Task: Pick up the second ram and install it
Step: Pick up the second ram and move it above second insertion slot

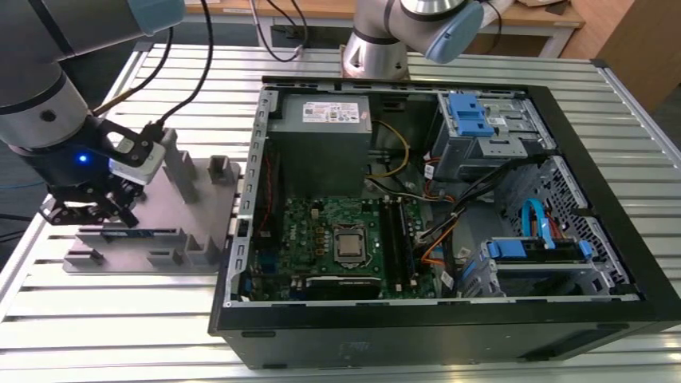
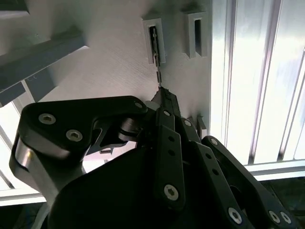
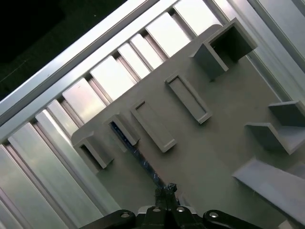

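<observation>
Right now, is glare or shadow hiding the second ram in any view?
Exterior view: even light; the second ram shows as a blue edge in the grey fixture by the gripper. Second wrist view: the table slats glare white, and the ram is just a thin dark line. First wrist view: slats glare too, but the ram's blue shows.

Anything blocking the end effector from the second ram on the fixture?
Nothing visible. The end effector sits right over the middle of the second ram, which stands on edge in a slot of the grey fixture block; both wrist views show no cable or part between them.
</observation>
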